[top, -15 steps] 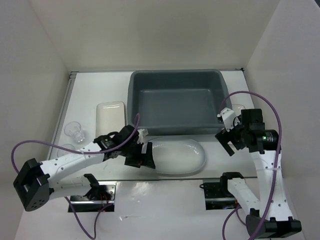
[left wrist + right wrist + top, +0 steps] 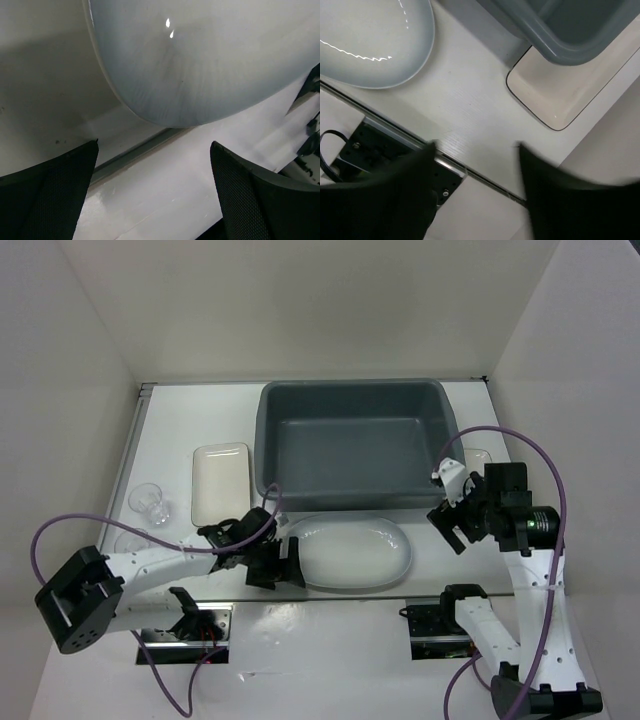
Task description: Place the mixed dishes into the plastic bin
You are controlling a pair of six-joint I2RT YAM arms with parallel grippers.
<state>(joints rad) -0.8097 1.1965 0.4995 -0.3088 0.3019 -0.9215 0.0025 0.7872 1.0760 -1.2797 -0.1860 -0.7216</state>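
Overhead: the left gripper (image 2: 296,565), jaws wide, sits at the left end of the white oval platter (image 2: 355,552), which lies in front of the grey bin (image 2: 355,440). Left wrist: the platter lies just beyond the spread fingers (image 2: 50,200). Right wrist: the right gripper (image 2: 476,150) is wide open, with the platter and a cream plate (image 2: 555,95) beyond it.

White tabletop (image 2: 180,420) is enclosed by plain white panels: back wall (image 2: 300,310), left wall (image 2: 60,440), right wall (image 2: 580,370). A thin metal strip (image 2: 350,597) is seen running across the table's near part. Even, soft lighting is noted, with dim shadows in the corners.
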